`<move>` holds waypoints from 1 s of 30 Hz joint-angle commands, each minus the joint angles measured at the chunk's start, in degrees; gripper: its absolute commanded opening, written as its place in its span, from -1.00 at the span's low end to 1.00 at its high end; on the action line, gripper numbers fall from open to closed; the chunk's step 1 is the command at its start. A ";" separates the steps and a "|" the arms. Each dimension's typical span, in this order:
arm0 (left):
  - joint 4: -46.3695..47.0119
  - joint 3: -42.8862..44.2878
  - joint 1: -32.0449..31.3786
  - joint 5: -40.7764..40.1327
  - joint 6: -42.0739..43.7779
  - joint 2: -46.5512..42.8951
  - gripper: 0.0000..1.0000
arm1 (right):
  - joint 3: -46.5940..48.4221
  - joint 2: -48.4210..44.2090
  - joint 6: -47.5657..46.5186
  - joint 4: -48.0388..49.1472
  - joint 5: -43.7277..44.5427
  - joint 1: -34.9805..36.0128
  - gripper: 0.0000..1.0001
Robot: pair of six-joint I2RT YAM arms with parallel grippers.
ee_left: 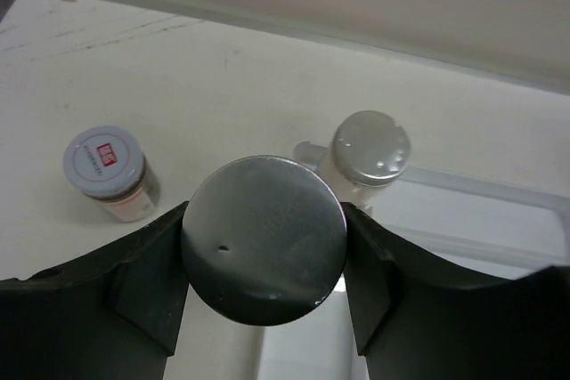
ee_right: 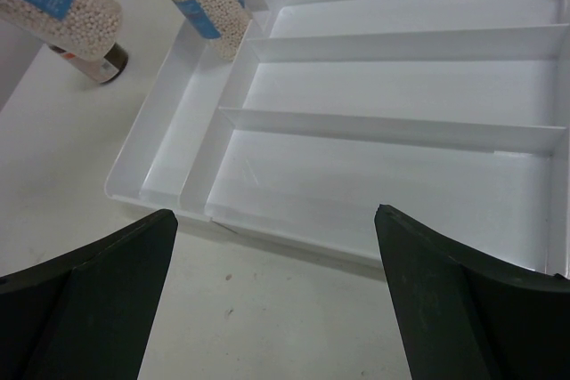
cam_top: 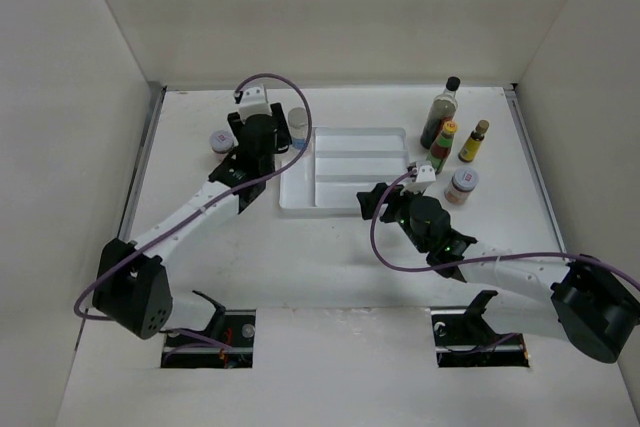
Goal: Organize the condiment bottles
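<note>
Left tool (ee_left: 265, 260) is clamped on the round silver-lidded clear jar (ee_left: 258, 238), upper left of the overhead view, just beside the white divided plastic tray (cam_top: 320, 211). Right tool (ee_right: 274, 215) gapes apart, empty, facing the tray. The pickup looks done; next, I'd say, carry it over a compartment.

Tray (cam_top: 340, 172) mid-table, tall bottle (cam_top: 440, 115) right of it (three smaller alongside), jar (cam_top: 219, 141) left.

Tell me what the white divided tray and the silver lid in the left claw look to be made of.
White divided tray: likely moulded plastic, glossy; thin rounded walls with soft highlights. Round silver lid: seemingly brushed metal, or metallised plastic; dull grey sheen, blurred reflections.
</note>
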 commanded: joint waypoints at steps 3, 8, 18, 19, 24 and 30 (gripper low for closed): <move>5.54 3.97 -4.22 1.32 -1.10 5.13 -0.20 | 0.33 0.40 0.83 2.38 -0.62 -0.45 1.00; 8.36 8.11 -4.67 2.03 -0.05 12.51 -0.20 | -0.19 -0.56 0.56 2.81 -0.27 -0.54 1.00; 11.60 7.77 -4.75 2.99 1.62 20.44 0.23 | 0.51 0.06 0.48 2.11 -0.71 -0.81 1.00; 11.78 7.24 -4.58 2.99 1.45 19.92 0.40 | 0.33 -0.21 0.30 2.63 -0.53 -0.72 1.00; 10.73 4.87 -4.40 2.56 1.97 11.75 0.70 | 0.60 0.32 0.65 2.02 -1.06 -0.72 1.00; 9.67 -3.12 -2.04 -2.88 1.54 1.38 0.75 | 0.42 -0.73 0.74 1.85 -1.06 -0.72 1.00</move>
